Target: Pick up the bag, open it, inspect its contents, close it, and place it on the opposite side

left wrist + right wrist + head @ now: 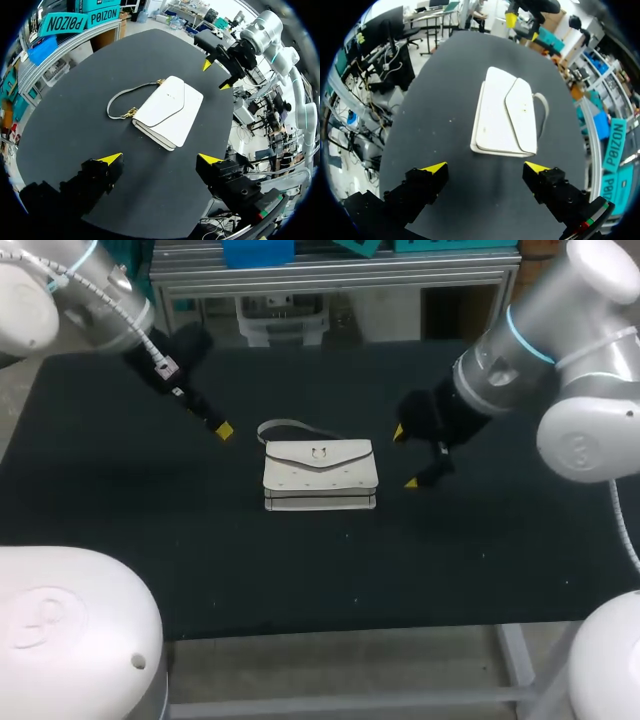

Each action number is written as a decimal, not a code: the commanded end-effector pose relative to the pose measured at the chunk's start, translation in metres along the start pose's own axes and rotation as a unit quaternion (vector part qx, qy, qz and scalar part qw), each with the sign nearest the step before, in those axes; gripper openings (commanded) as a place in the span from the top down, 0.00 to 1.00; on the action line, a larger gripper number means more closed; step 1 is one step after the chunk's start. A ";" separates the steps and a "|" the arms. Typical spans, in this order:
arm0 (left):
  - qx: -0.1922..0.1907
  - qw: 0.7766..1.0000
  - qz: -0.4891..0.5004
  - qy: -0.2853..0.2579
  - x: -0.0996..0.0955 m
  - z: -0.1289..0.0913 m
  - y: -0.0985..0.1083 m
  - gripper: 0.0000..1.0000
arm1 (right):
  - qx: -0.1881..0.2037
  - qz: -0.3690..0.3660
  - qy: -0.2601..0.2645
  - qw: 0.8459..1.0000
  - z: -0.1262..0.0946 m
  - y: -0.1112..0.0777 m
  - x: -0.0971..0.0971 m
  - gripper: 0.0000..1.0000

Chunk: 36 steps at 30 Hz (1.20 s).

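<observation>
White bag (319, 475) lies flat mid-table (120, 540), flap closed, between left gripper (160, 159) and right gripper (485, 167), both wide and empty; likely light, semi-stiff, slick, best taken by its edges or strap (120, 98).

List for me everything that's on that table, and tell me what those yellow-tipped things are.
table: one, black, under everything else.
bag: one, white, flap closed, lying flat at the middle of the table.
strap: one, grey with gold links, fixed to the bag and lying on the table at its far side.
left gripper: one, black with two yellow tips, open and empty, off the bag's far left corner and not touching it.
right gripper: one, black with two yellow tips, open and empty, just to the right of the bag and not touching it.
</observation>
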<state>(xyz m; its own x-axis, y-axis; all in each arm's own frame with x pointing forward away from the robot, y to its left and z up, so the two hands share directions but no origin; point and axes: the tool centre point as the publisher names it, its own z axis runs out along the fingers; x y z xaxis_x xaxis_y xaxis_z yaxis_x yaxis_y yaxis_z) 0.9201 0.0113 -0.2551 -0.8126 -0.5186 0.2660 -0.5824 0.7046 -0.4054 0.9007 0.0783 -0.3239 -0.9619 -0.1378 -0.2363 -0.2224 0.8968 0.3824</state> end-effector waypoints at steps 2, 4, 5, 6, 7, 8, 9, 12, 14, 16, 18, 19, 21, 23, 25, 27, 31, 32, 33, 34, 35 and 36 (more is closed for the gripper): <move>0.021 1.000 0.000 -0.009 0.006 -0.002 0.007 0.00 | 0.004 0.004 0.001 1.000 0.009 0.009 -0.004 0.00; 0.021 1.000 0.000 -0.009 0.006 -0.002 0.007 0.00 | 0.019 0.005 -0.003 1.000 0.011 0.013 -0.003 0.00; 0.021 1.000 0.000 -0.009 0.006 -0.002 0.007 0.00 | 0.020 0.003 -0.005 1.000 0.011 0.015 -0.002 0.00; 0.021 1.000 0.000 -0.009 0.006 -0.002 0.007 0.00 | 0.024 0.002 -0.006 1.000 0.012 0.016 -0.001 0.00; 0.021 1.000 0.000 -0.009 0.006 -0.002 0.007 0.00 | 0.031 0.003 -0.006 1.000 0.014 0.018 -0.001 0.00; 0.021 1.000 0.000 -0.009 0.006 -0.002 0.007 0.00 | 0.034 0.002 -0.006 0.999 0.016 0.020 -0.001 0.00; 0.021 1.000 0.000 -0.009 0.006 -0.002 0.007 0.00 | 0.042 0.004 -0.007 0.999 0.018 0.021 -0.001 0.00; 0.019 0.994 0.077 -0.069 0.013 0.011 0.005 0.00 | 0.061 0.007 -0.016 0.998 0.022 0.026 -0.001 0.00; 0.033 0.984 0.140 -0.101 0.017 0.019 0.004 0.00 | 0.081 0.012 -0.029 0.996 0.025 0.029 0.001 0.00; 0.023 0.983 0.153 -0.101 0.017 0.020 0.004 0.00 | 0.080 0.018 -0.034 0.996 0.024 0.027 0.003 0.00; 0.023 0.983 0.153 -0.101 0.017 0.020 0.004 0.00 | 0.080 0.018 -0.034 0.996 0.024 0.027 0.003 0.00; 0.023 0.983 0.153 -0.101 0.017 0.020 0.004 0.00 | 0.080 0.018 -0.034 0.996 0.024 0.027 0.003 0.00; 0.023 0.983 0.153 -0.101 0.017 0.020 0.004 0.00 | 0.080 0.018 -0.034 0.996 0.024 0.027 0.003 0.00; 0.023 0.983 0.153 -0.101 0.017 0.020 0.004 0.00 | 0.080 0.018 -0.034 0.996 0.024 0.027 0.003 0.00; 0.023 0.983 0.153 -0.101 0.017 0.020 0.004 0.00 | 0.080 0.018 -0.034 0.996 0.024 0.027 0.003 0.00; 0.013 0.981 0.152 -0.121 0.017 0.026 0.001 0.00 | 0.080 0.018 -0.034 0.996 0.024 0.027 0.003 0.00; 0.015 0.972 0.192 -0.136 0.015 0.042 0.000 0.00 | 0.109 -0.015 -0.062 0.992 0.043 0.043 0.007 0.00; 0.014 0.971 0.194 -0.138 0.015 0.044 0.000 0.00 | 0.108 -0.018 -0.065 0.992 0.046 0.044 0.008 0.00; 0.018 0.968 0.204 -0.145 0.014 0.046 -0.002 0.00 | 0.117 -0.011 -0.066 0.991 0.052 0.045 0.010 0.00; 0.021 0.967 0.206 -0.147 0.014 0.047 -0.002 0.00 | 0.133 -0.005 -0.068 0.989 0.056 0.047 0.010 0.00; 0.021 0.967 0.204 -0.148 0.013 0.048 -0.003 0.00 | 0.136 -0.006 -0.072 0.988 0.058 0.049 0.011 0.00; 0.027 0.964 0.218 -0.148 0.013 0.049 -0.004 0.00 | 0.143 -0.005 -0.078 0.987 0.060 0.051 0.012 0.00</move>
<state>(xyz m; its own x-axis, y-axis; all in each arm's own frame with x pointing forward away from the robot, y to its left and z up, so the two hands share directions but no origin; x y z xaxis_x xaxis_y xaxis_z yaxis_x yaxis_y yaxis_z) 0.9131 -0.0192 -0.2851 -0.9330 -0.3132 -0.1772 -0.2046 0.8668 -0.4547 0.8882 0.1280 -0.3463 -0.9365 -0.1204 -0.3295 -0.1858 0.9669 0.1749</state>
